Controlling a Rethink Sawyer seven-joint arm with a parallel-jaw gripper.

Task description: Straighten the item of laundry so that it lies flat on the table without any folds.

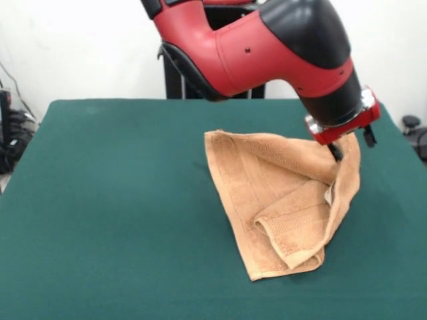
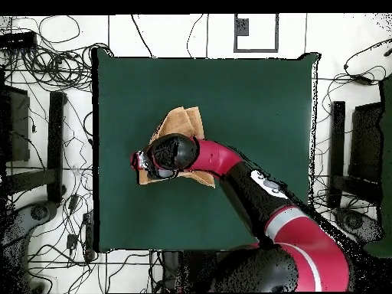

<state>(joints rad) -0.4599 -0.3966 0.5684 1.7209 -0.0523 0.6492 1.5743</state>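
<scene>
The orange-tan towel (image 1: 280, 200) lies right of centre on the dark green table (image 1: 113, 200), crumpled, with a fold rolled over at its near end. Its far right edge is pulled up off the table into a peak. My gripper (image 1: 337, 152) is at that peak, and its dark fingers (image 1: 335, 151) are open at the towel's raised edge. A small white label (image 1: 328, 195) shows below the gripper. In the overhead view the arm's wrist covers most of the towel (image 2: 184, 122), and the gripper (image 2: 142, 162) shows at the towel's left side.
The red and black arm (image 1: 267, 47) comes down over the table's far right part. Cables and stands (image 2: 46, 153) lie on the floor around the table. The table's right edge (image 1: 400, 173) is close to the towel.
</scene>
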